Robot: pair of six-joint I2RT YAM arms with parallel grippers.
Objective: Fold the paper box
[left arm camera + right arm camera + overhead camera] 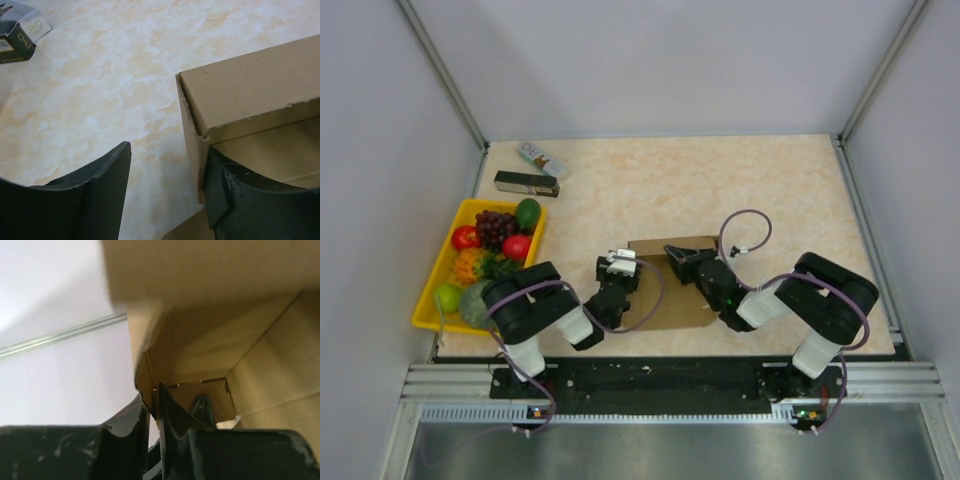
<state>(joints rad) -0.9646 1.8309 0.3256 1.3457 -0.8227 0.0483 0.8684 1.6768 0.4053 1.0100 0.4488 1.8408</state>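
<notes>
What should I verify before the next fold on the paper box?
1. Right gripper pinching the paper box wall: ok.
2. Left gripper open, box wall between its fingers: ok.
3. Far flaps tucked: cannot tell.
4. White packet and slim black box apart from the paper box: ok.
5. Box base flat on the table: cannot tell.

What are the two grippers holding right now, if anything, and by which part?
The right gripper pinches the paper box by the edge of one wall. The left gripper holds nothing, open at the box's corner.
</notes>
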